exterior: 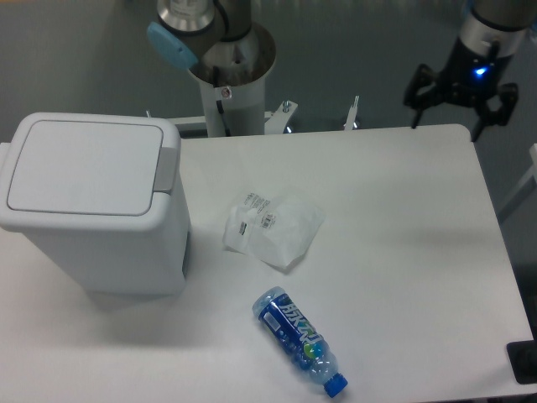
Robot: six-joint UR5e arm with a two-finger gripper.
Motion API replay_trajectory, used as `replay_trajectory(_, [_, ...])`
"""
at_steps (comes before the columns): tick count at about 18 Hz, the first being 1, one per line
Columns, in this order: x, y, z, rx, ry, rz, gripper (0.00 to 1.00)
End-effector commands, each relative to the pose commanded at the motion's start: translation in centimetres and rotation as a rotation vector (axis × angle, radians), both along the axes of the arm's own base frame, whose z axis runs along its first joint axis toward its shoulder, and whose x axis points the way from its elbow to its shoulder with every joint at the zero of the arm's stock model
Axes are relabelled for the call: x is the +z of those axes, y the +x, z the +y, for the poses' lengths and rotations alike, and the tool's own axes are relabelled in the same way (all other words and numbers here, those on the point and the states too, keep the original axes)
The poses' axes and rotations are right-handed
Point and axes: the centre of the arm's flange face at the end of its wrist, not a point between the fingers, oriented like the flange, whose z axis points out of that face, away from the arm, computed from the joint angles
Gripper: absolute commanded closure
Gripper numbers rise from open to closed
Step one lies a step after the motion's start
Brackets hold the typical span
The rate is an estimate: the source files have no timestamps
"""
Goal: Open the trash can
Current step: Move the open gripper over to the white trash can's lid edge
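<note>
The trash can [96, 201] is a large boxy white bin standing at the left of the white table [403, 252]. Its flat lid [80, 165] is closed, with the push tab [168, 168] on its right side. My gripper [461, 107] hangs at the far right, above the table's back right corner, far from the bin. Its black fingers [417, 94] are spread apart and hold nothing.
A crumpled clear plastic bag [273, 227] lies mid-table. A blue-labelled plastic bottle [299, 340] lies on its side near the front edge. The arm's base column [231, 75] stands behind the table's back edge. A dark object [524, 361] sits at the front right corner.
</note>
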Motion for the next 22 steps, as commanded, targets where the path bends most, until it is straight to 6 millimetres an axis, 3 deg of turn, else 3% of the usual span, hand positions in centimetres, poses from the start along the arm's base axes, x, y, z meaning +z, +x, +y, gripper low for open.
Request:
replay_trajectory(2, [0.2,1.9,2.0,0.023,-0.002,-0.031,0.00])
replay_trajectory(6, [0.6,4.6,3.4,0.160,-0.006,-0.118,0.00])
replay_trajectory(10, [1.3,7.1,6.0,0.278,0.008,-0.154,0.00])
replay_trajectory(15, [2.7,12.2,11.2,0.437,0.005,-0.187,0.00])
replay_trajectory(18, [3.0,14.7,13.9,0.453,0.001,-0.197,0.00])
replay_trajectory(22, [1.9,16.1,16.1,0.414,-0.019,-0.209,0.00])
